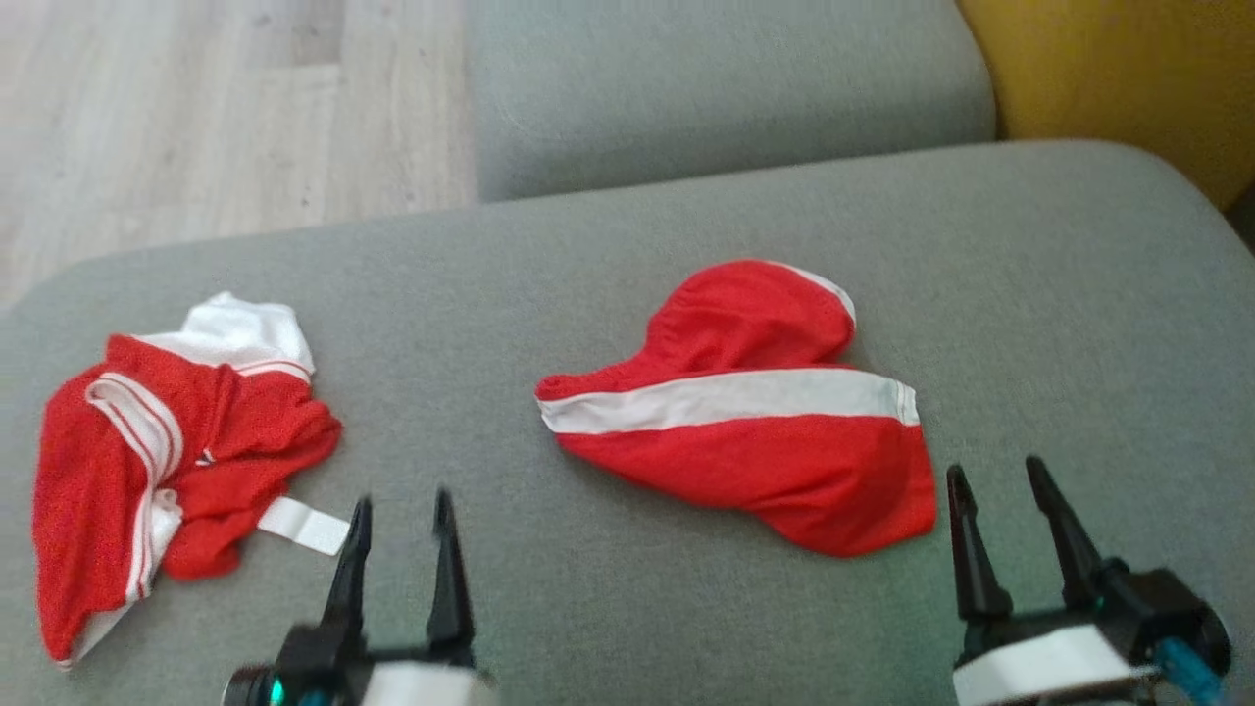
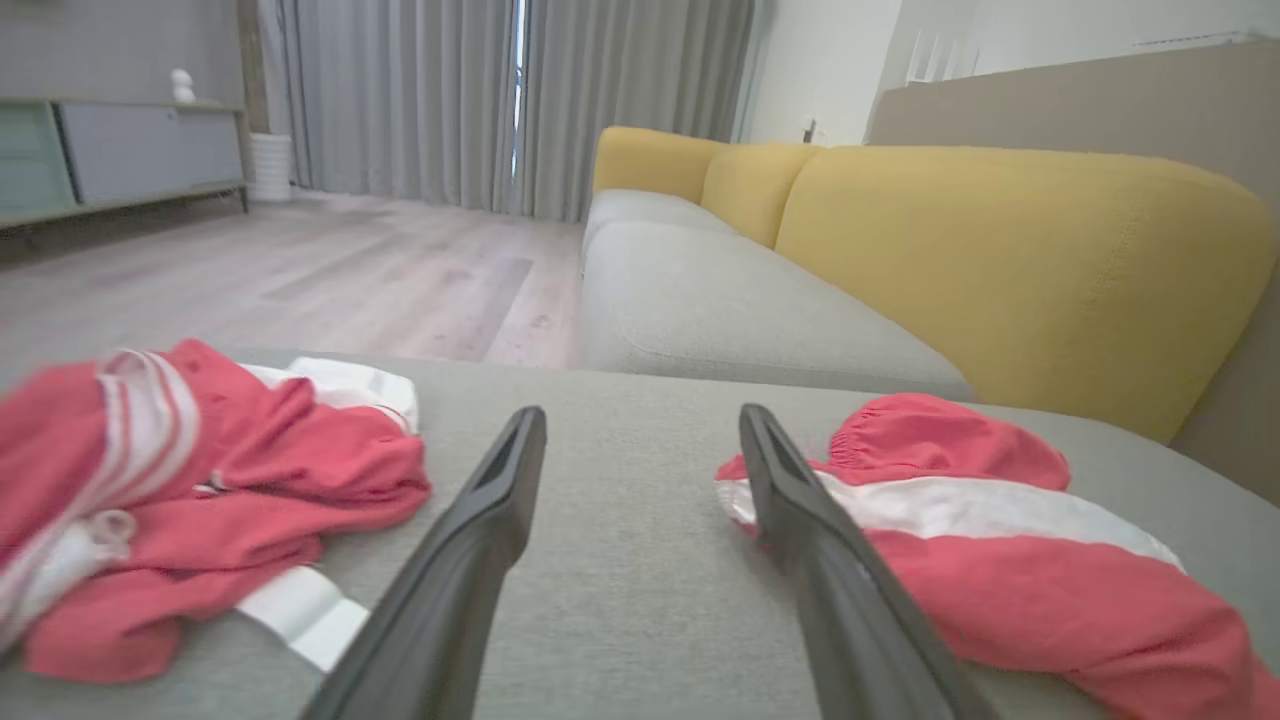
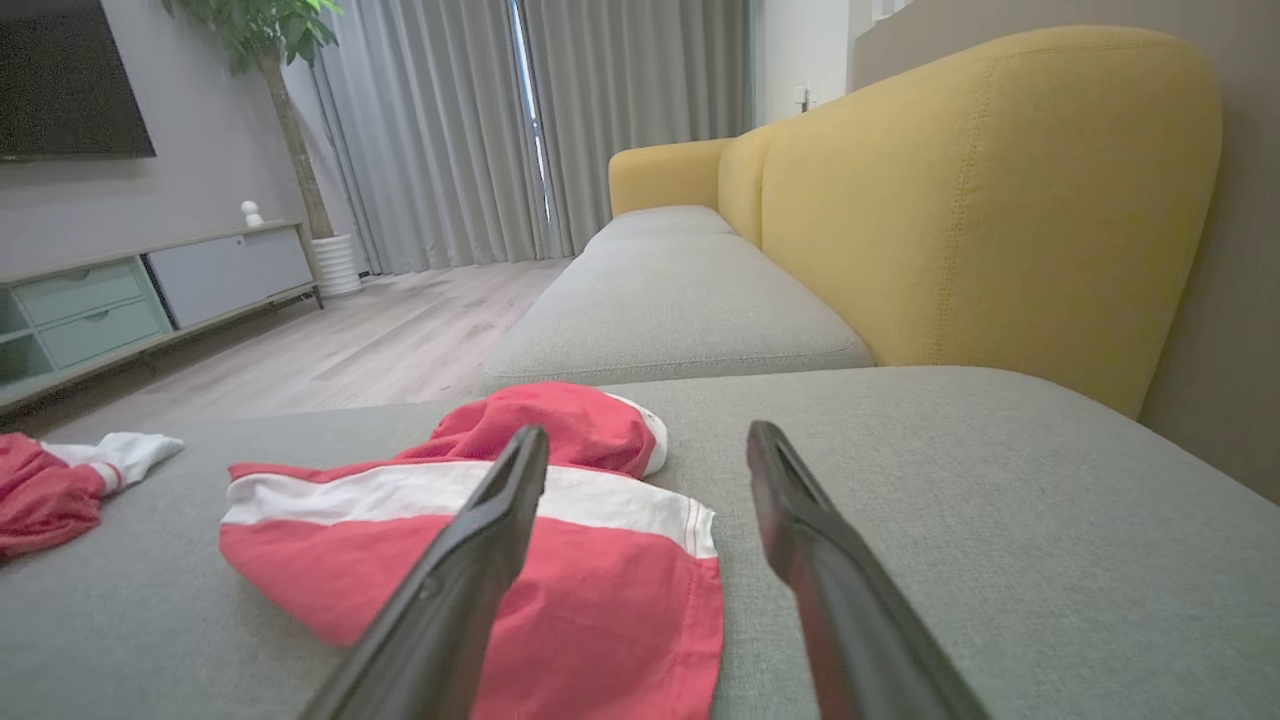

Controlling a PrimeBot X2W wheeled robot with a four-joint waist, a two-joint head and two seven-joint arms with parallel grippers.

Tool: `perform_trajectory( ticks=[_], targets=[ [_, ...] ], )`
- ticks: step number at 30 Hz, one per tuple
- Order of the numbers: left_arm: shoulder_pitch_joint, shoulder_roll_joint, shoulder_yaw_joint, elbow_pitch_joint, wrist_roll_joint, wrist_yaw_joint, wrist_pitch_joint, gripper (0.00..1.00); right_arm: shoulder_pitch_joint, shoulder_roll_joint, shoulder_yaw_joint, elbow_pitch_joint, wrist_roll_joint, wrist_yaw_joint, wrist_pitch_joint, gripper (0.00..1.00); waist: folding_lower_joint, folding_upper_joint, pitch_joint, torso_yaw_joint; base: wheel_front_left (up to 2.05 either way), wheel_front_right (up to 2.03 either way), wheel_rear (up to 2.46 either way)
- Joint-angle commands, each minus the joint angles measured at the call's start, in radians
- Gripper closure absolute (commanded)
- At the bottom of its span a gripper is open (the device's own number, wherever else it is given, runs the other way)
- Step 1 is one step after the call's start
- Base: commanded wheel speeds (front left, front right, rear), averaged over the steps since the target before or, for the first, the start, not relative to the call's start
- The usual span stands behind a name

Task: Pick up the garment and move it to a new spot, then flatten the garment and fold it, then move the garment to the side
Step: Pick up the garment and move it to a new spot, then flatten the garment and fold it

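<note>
A crumpled red garment (image 1: 196,431) with white trim lies at the left of the grey sofa seat (image 1: 627,255). It appears again in the left wrist view (image 2: 200,480) and the right wrist view (image 3: 40,490). A second red garment with a white band (image 1: 765,461) lies loosely folded at the seat's middle (image 2: 1000,590) (image 3: 600,600). My left gripper (image 1: 403,500) (image 2: 641,412) stands open and empty between the two, just right of the crumpled one. At the banded garment's right corner my right gripper (image 1: 995,469) (image 3: 648,430) is open, holding nothing.
A second grey seat cushion (image 1: 726,88) lies beyond this one. The yellow backrest (image 1: 1128,69) runs along the right. Pale wooden floor (image 1: 196,118) lies past the seat's far left edge. Bare grey fabric stretches to the right of the banded garment.
</note>
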Motion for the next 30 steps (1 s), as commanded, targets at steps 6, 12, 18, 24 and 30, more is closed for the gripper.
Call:
perform_trajectory(
  ticks=[6,12,18,24,30],
  targets=[
    [0.152,0.002,0.116,-0.108,0.115,-0.025,-0.009,0.00,0.054,-0.004,0.020,-0.027,-0.016,0.008,-0.006,0.00,0.0002,-0.0001,-0.083,0.037,0.00,0.00,0.00],
    [0.245,-0.002,0.142,-0.134,0.159,-0.030,-0.009,0.00,0.107,-0.004,0.016,-0.030,-0.003,0.008,-0.006,0.00,0.0002,-0.0001,-0.116,0.050,0.00,0.00,0.00],
    [0.246,-0.002,0.134,-0.136,0.173,-0.029,-0.009,0.00,0.111,-0.004,0.014,-0.029,-0.002,0.008,-0.006,0.00,0.0002,-0.0001,-0.121,0.055,0.00,0.00,0.00],
    [0.247,-0.003,0.132,-0.138,0.182,-0.023,-0.009,0.00,0.116,-0.004,0.013,-0.020,-0.003,0.008,-0.006,0.00,0.0002,-0.0001,-0.120,0.057,0.00,0.00,0.00],
    [0.247,-0.003,0.124,-0.132,0.181,-0.018,-0.009,0.00,0.111,-0.004,0.015,0.003,0.013,0.008,-0.006,0.00,0.0002,-0.0001,-0.111,0.059,0.00,0.00,0.00]
  ],
)
